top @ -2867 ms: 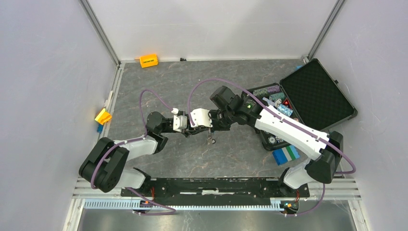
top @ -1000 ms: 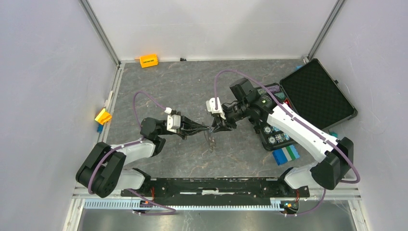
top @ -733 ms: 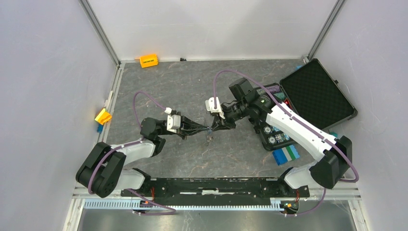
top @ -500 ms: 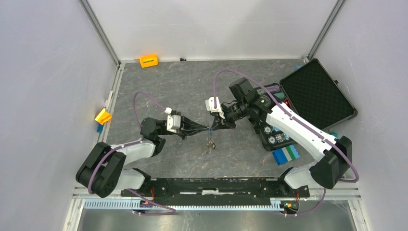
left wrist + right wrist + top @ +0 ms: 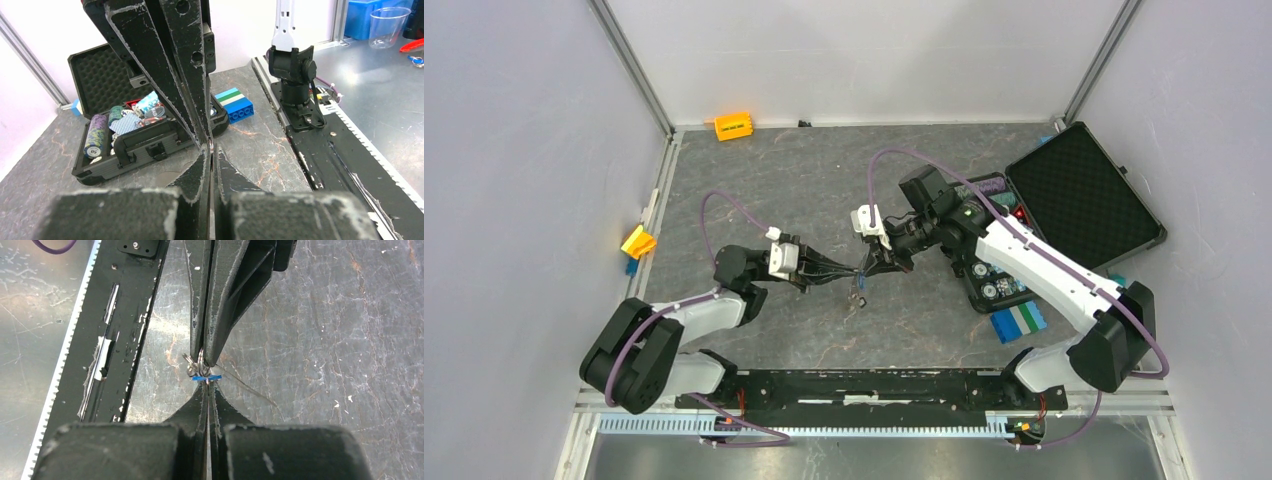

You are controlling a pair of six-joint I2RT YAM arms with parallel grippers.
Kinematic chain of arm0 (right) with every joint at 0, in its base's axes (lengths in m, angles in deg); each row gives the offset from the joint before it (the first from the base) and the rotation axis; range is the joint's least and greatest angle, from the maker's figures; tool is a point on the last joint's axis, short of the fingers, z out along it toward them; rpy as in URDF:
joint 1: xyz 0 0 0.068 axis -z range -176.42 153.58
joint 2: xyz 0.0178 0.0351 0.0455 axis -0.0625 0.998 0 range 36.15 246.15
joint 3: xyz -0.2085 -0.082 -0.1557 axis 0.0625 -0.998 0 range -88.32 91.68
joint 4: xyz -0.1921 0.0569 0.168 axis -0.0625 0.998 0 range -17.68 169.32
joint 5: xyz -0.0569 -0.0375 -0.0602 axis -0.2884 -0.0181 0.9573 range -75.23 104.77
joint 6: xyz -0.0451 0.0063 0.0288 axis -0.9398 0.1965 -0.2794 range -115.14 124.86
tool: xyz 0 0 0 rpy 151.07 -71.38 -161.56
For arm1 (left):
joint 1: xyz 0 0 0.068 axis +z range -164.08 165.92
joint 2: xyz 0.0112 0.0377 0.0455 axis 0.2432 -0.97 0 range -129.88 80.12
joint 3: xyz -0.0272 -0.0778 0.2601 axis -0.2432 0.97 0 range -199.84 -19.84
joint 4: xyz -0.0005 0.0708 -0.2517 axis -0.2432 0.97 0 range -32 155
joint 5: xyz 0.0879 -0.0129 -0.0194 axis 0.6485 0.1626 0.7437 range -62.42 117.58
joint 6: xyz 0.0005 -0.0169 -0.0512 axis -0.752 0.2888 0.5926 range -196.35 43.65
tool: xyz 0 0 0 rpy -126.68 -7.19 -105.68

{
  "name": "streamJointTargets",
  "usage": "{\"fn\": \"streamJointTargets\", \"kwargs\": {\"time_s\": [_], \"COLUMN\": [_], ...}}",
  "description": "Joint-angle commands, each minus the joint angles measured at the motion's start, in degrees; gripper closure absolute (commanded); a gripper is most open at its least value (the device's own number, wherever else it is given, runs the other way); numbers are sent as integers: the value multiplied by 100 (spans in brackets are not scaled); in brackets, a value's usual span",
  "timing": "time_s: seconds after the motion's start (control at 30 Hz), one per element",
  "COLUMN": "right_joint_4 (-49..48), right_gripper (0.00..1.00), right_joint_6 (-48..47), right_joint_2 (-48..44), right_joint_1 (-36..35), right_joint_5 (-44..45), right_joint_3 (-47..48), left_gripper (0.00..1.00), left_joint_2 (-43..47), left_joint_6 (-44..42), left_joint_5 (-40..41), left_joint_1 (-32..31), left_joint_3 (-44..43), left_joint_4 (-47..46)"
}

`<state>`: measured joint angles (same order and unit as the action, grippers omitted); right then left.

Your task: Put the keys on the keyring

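Observation:
My left gripper (image 5: 854, 269) and right gripper (image 5: 867, 268) meet tip to tip above the middle of the table, both shut. In the left wrist view my left gripper (image 5: 210, 146) pinches a thin metal rim, the keyring (image 5: 211, 144) seen edge-on. In the right wrist view my right gripper (image 5: 207, 385) is shut on the key with the bright blue tag (image 5: 205, 377), right against the left fingertips (image 5: 201, 352). A small metal loop (image 5: 192, 368) sits beside the tag. In the top view a small dark bunch (image 5: 858, 293) hangs under the fingertips. The black-headed key cannot be made out.
An open black case (image 5: 1079, 195) with poker chips lies at the right, also in the left wrist view (image 5: 125, 145). A blue, green and white block (image 5: 1018, 322) lies in front of it. An orange block (image 5: 733, 126) is at the back, a yellow piece (image 5: 638, 241) at the left edge.
The right gripper turned, while its fingertips stayed close to the left fingertips. The hanging bunch shifted slightly. The left arm barely moved.

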<state>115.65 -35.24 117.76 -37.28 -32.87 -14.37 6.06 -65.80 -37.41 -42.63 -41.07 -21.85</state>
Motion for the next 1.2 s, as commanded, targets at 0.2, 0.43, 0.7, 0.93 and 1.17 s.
{"fn": "streamJointTargets", "kwargs": {"time_s": [0.2, 0.43, 0.7, 0.93, 1.17], "right_joint_4": [-328, -341, -400, -504, -688], "right_gripper": [100, 100, 100, 100, 95], "right_joint_6": [124, 105, 26, -95, -25], "right_joint_2": [170, 258, 243, 163, -3], "right_joint_1": [0, -1, -1, 4, -3], "right_joint_5": [-267, -448, -484, -386, -238], "right_joint_3": [-43, -38, -82, -225, -360], "left_gripper": [98, 98, 98, 98, 98], "left_joint_2": [292, 349, 365, 397, 371], "left_joint_6": [199, 334, 419, 484, 544], "left_joint_5": [-264, -295, -370, -397, -358], "left_joint_1": [-44, -76, -88, -104, -98], "left_joint_3": [-56, -57, -74, -74, -83], "left_joint_4": [-450, -558, -575, -602, -628]}}
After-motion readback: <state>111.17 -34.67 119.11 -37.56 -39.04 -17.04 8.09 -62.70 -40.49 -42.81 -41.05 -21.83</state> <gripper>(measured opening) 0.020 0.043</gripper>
